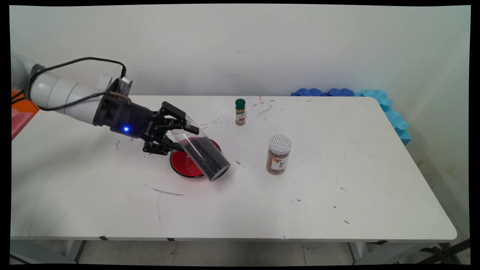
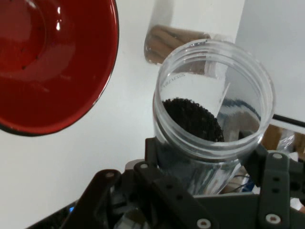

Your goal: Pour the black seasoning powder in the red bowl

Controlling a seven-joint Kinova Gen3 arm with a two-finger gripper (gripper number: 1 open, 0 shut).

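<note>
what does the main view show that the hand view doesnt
Only the main view shows the small green-capped spice bottle near the table's far edge, the silver lid of the brown-filled jar, the blue foam pieces at the table's far right corner, and the whole white table.

Only the hand view looks into the open mouth of the clear jar, with the black grains heaped inside.

Both show the claw shut on the tilted clear jar, the red plate beside it, and the brown-filled jar.
</note>
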